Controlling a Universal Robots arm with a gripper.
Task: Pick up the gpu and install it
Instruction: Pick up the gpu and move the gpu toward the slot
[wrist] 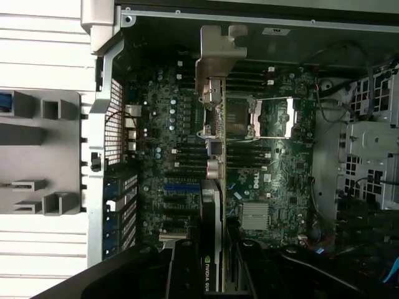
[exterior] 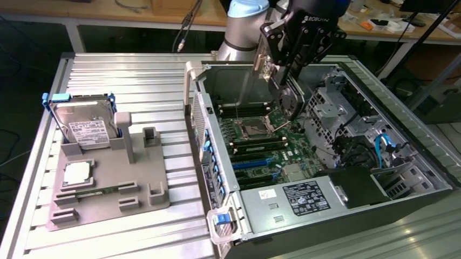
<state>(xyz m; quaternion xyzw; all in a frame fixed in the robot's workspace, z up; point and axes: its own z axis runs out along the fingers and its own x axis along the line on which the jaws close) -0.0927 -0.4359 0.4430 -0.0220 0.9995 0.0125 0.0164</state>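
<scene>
**Step in hand: transfer to the slot.** The claw [wrist: 215, 268] is clamping the gpu [wrist: 211, 212] by its long faces, jaws pressed to either side of the card. The arm is holding the card edge-on over the open computer case [exterior: 216, 216], clear of the motherboard [wrist: 280, 180]. The grey metal bracket [wrist: 218, 56] is pointing towards the case's long far side wall. In the exterior view the gpu [exterior: 266, 67] is hanging above the processor socket [exterior: 258, 127], well apart from the blue expansion slots [exterior: 252, 162]. The card is not yet seated.

**Requirement of the move, as judged.** Seating is calling for the card's connector edge to lie parallel with one slot, and for the bracket to meet the rear opening. Whether the present line matches a slot cannot be told.

**Surface.** The case is lying on its side on a ribbed metal worktop [exterior: 122, 81]. On the exterior view's left, a grey fixture tray [exterior: 108, 186] is carrying a hard drive [exterior: 86, 127] and a small square chip [exterior: 77, 172].

**Room.** Wooden benches [exterior: 144, 11] with cables are standing behind the cell.
</scene>
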